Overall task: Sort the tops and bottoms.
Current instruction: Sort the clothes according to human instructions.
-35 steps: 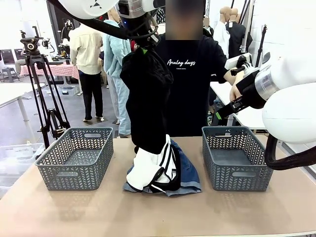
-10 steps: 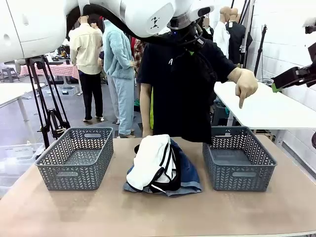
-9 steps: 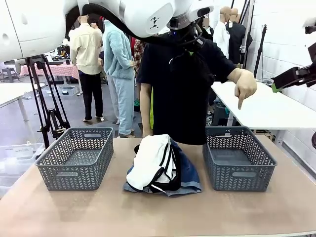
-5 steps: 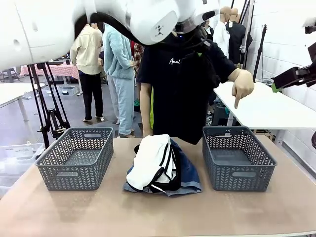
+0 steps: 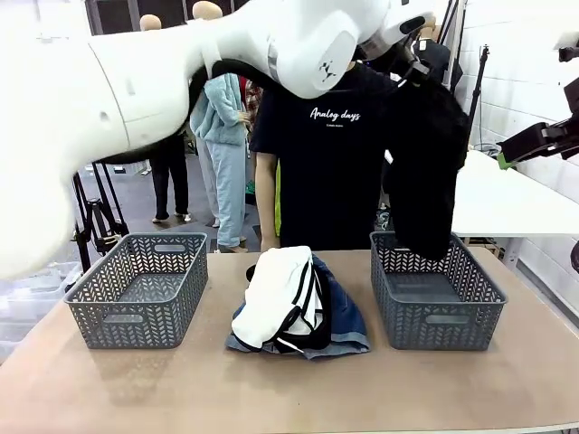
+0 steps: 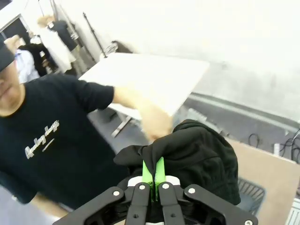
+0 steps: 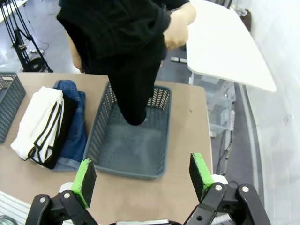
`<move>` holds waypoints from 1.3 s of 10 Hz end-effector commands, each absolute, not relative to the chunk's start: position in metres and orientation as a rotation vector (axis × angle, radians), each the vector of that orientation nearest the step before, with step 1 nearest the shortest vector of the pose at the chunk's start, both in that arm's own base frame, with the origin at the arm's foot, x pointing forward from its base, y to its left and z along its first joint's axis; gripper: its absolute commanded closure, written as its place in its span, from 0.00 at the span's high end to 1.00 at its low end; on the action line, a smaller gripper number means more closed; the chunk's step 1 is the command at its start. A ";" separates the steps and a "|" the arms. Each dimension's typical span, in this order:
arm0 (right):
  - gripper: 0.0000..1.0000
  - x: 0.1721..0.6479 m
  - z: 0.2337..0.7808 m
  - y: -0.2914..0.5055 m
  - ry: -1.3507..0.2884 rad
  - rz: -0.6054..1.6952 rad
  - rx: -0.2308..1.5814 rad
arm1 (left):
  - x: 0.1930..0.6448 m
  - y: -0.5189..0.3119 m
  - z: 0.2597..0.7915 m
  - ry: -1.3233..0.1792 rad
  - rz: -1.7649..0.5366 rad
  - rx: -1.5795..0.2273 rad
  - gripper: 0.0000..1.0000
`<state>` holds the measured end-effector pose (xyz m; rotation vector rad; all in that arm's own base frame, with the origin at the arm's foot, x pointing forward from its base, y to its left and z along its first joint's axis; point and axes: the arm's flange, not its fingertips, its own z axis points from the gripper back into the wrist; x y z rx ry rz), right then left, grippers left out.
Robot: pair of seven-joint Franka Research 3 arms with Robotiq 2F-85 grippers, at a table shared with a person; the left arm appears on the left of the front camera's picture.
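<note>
Left jaws clenched the plain black soft-fabric top [image 5: 425,172], which had swung over the right-edge grey lattice plastic basket [image 5: 434,316] — the right wrist view showed right jaws released and a person's hand [image 7: 176,28] beside the fabric.

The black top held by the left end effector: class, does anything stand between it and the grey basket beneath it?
Nothing visible does. The black top hangs from the left end effector, its lower end right over the open grey basket. The person's hand is up beside the fabric, not under it.
</note>
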<state>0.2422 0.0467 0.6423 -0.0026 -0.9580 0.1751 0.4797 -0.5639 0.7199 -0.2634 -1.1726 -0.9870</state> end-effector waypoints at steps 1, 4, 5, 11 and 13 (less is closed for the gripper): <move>1.00 0.246 0.642 0.047 -0.962 0.182 0.000 | 0.498 -0.586 0.714 -1.165 -0.997 -0.441 0.00; 1.00 0.246 0.642 0.047 -0.962 0.182 0.000 | 0.512 -0.595 0.627 -1.042 -0.882 -0.555 0.00; 1.00 0.246 0.642 0.047 -0.962 0.182 0.000 | 0.519 -0.592 0.604 -1.004 -0.852 -0.503 0.00; 1.00 0.246 0.642 0.047 -0.962 0.182 0.000 | 0.540 -0.593 0.553 -0.849 -0.788 -0.466 0.00; 1.00 0.246 0.642 0.047 -0.962 0.182 0.000 | 0.540 -0.593 0.553 -0.849 -0.788 -0.466 0.00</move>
